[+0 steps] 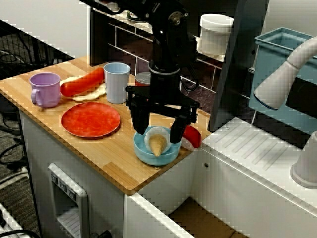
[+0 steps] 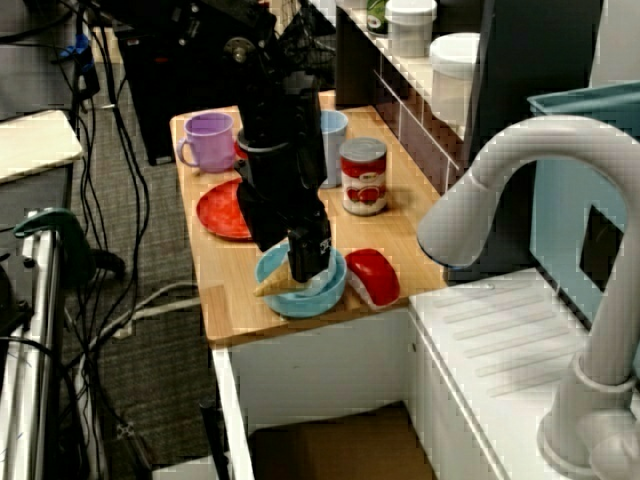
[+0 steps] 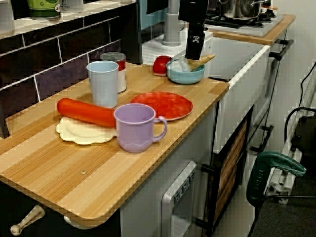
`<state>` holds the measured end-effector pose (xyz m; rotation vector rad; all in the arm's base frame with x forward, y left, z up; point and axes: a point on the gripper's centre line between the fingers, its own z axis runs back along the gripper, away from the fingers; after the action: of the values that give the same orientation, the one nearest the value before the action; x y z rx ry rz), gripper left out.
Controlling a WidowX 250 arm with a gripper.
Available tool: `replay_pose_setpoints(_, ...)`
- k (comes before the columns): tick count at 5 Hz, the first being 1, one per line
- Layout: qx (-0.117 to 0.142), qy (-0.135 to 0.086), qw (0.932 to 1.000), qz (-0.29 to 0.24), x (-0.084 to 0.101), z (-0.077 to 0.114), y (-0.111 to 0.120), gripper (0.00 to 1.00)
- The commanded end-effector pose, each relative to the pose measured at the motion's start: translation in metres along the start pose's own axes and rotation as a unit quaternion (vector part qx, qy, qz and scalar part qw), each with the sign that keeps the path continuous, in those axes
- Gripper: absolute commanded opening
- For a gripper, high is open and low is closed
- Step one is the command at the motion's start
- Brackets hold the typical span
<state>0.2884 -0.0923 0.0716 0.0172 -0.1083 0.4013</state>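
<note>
In the front view my black gripper (image 1: 158,133) hangs low over a light blue bowl (image 1: 141,151) near the counter's front right corner. It is open, with one finger on each side of an ice cream cone (image 1: 157,142) lying in the bowl. The sink-side view shows the gripper (image 2: 303,262) right above the bowl (image 2: 322,296), and the cone's tip (image 2: 270,288) pokes over the rim. Seen along the counter, the cone (image 3: 201,60) juts from the bowl (image 3: 185,76) below the gripper (image 3: 193,49). Whether the fingers touch the cone is unclear.
A red rounded toy (image 1: 192,136) lies beside the bowl. Further left are a red plate (image 1: 90,119), a pale blue cup (image 1: 117,82), a tin can (image 2: 363,175), a purple mug (image 1: 44,89) and a red sausage on a cream plate (image 3: 79,132). A sink and faucet (image 2: 520,190) adjoin the counter.
</note>
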Motion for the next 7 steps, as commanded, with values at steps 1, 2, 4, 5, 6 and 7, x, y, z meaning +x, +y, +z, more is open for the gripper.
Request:
replay_pose_setpoints(1, 0.000, 0.000, 1.0000, 0.000, 0.000, 0.000, 0.000, 1.00)
replay_pose_setpoints(2, 0.005, 0.004, 0.9999, -0.009, -0.002, -0.001, 0.001, 1.00)
replay_pose_setpoints(4, 0.002, 0.034, 0.9993, -0.014, -0.008, 0.008, 0.003, 1.00)
replay_pose_setpoints(5, -0.002, 0.031, 0.9995, -0.009, -0.011, 0.007, 0.004, 1.00)
replay_pose_setpoints(6, -0.004, 0.028, 0.9996, 0.003, -0.010, 0.003, 0.004, 1.00)
replay_pose_setpoints(7, -0.010, 0.024, 0.9993, 0.026, -0.003, -0.001, 0.006, 1.00)
